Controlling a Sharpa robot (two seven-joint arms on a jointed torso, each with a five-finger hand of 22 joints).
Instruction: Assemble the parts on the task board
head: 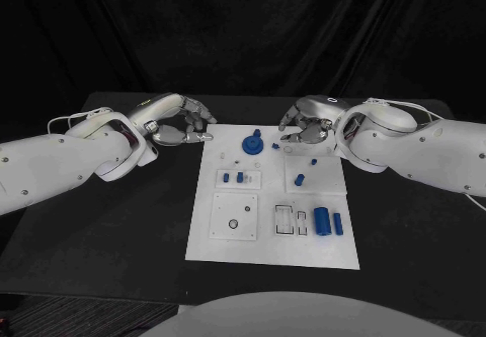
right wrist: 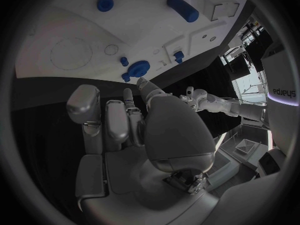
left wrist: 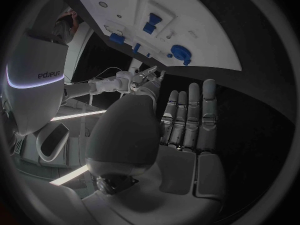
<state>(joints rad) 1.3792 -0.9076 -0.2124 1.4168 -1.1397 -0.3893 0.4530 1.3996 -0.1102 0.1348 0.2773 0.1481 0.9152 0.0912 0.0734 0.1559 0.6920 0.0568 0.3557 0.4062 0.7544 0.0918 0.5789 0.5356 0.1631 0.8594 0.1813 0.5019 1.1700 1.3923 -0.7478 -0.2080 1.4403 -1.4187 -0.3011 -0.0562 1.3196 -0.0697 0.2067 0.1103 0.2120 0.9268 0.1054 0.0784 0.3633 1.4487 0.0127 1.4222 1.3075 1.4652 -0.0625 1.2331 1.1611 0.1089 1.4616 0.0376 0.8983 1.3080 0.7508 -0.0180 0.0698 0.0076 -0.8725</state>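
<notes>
The white task board point(head: 272, 242) lies mid-table, also in the left wrist view point(left wrist: 206, 25) and the right wrist view point(right wrist: 75, 30). A round blue disc part point(head: 252, 145) point(left wrist: 180, 51) point(right wrist: 139, 66) stands near its far edge, with a small blue piece point(head: 275, 147) beside it. Two short blue pegs point(head: 232, 177) stand mid-left, and a blue peg point(head: 300, 180) mid-right. A thick blue cylinder point(head: 321, 220) point(right wrist: 182, 8) and a thin one point(head: 338, 224) lie at the near right. My left hand point(head: 182, 126) point(left wrist: 187, 120) hovers off the board's far left corner, holding nothing. My right hand point(head: 304, 130) point(right wrist: 119, 120) hovers over the far edge beside the small piece, holding nothing.
A square inset plate with a ring point(head: 235, 216) sits at the board's near left, and rectangular slots point(head: 293, 220) lie beside the cylinders. Black table point(head: 112, 232) surrounds the board on all sides.
</notes>
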